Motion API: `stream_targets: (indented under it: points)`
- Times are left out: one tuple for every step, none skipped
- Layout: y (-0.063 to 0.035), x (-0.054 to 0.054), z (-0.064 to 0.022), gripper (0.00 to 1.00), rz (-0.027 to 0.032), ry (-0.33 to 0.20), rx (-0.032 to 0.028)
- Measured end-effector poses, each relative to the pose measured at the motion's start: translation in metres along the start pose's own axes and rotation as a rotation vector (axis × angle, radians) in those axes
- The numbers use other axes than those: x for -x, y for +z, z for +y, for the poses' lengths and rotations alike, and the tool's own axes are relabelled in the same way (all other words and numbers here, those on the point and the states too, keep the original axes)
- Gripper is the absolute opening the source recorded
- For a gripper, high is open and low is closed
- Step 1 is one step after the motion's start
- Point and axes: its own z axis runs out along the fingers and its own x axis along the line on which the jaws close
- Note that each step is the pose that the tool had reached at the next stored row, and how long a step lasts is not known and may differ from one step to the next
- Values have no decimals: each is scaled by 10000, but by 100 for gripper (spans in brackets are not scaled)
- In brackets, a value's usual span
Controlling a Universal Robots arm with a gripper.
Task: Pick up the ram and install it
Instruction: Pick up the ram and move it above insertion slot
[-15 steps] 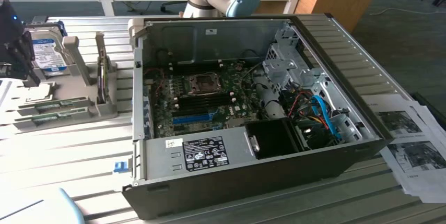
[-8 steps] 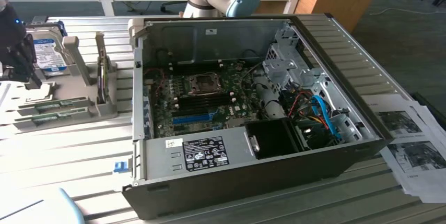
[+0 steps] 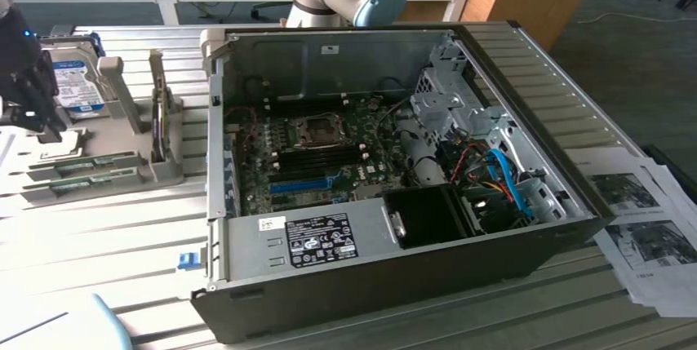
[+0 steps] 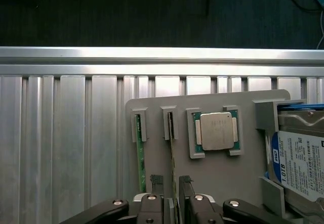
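The ram (image 4: pixel 172 150), a long thin green circuit-board stick seen edge-on, stands in a narrow slot of a flat grey plastic holder (image 4: pixel 217 183) on the ribbed aluminium tabletop (image 4: pixel 61 148). The black fingers (image 4: pixel 156 179) are apart, one on each side of the stick's near end, with a sliver of space showing on both sides, so nothing is clamped.

Just beside it, a second green memory stick (image 4: pixel 140 158) fills the neighbouring slot close to one finger. On the other side, a square silver processor chip (image 4: pixel 216 131) lies in its recess. Past that, a silver hard drive with a blue-white label (image 4: pixel 298 163) stands against the holder's edge.

In the exterior view, an open black-and-silver computer case (image 3: pixel 360 301) lies to the holder's right, its green motherboard (image 3: pixel 316 154) exposed. Printed paper sheets (image 3: pixel 642 219) lie beyond the case.
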Motion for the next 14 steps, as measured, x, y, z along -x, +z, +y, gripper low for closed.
stream_targets:
  points:
    - [0,0,0,22,0,-1,0]
    - [0,0,0,29,0,-1,0]
    - [0,0,0,29,0,0,0]
    - [0,0,0,29,0,-1,0]
    - [1,0,0,29,0,0,0]
    - [10,0,-1,29,-2,-1,-5]
    - [21,0,-1,29,-2,-1,-4]
    - [33,-1,-1,29,0,-1,0]
    - [48,-1,-2,29,-1,-1,-1]
    - [64,-2,-3,29,-1,-1,-2]
    - [79,-2,-3,29,0,0,-1]
    - [93,-2,-4,29,0,-1,-1]
    - [108,-3,-4,29,0,0,0]
    - [122,-3,-5,29,-1,0,-2]
